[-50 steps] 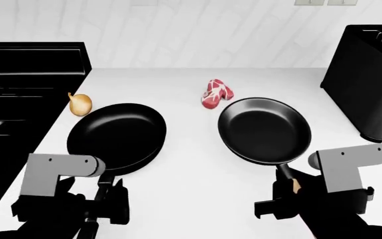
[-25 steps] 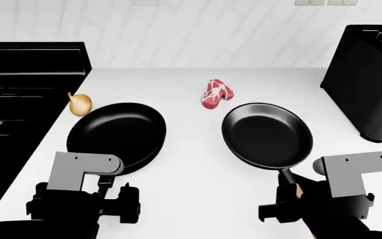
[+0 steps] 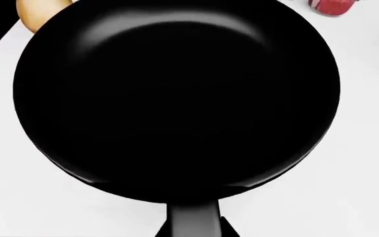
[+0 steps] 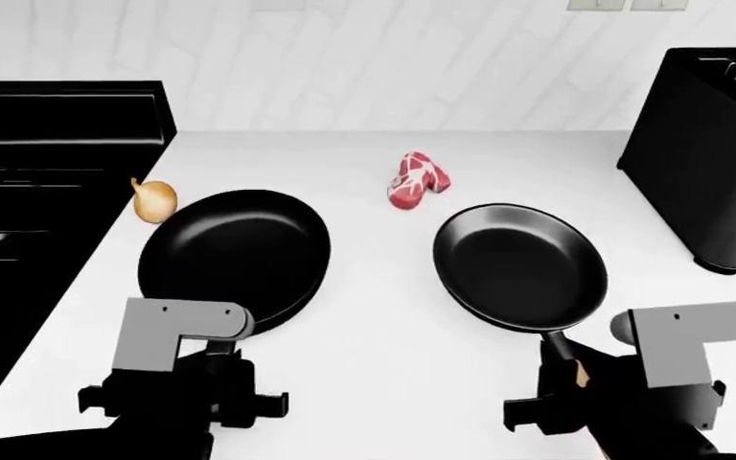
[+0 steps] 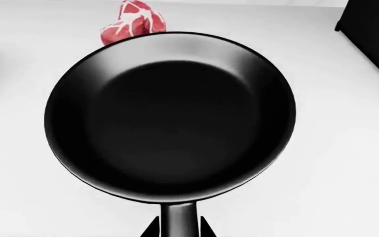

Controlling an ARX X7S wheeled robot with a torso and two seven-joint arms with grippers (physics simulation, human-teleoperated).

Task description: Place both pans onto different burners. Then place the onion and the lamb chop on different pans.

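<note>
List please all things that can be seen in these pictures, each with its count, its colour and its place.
pans: 2, black; left pan and right pan on the white counter, side by side, both empty.
onion: 1, golden-brown; on the counter beside the left pan's far edge, near the stove.
lamb chop: 1, red-pink with white fat; on the counter behind and between the pans.
stove: 1, black; at the left.
black box: 1; at the right on the counter.
left hand: at the left pan's handle, grip hidden.
right hand: at the right pan's handle, grip hidden.
</note>
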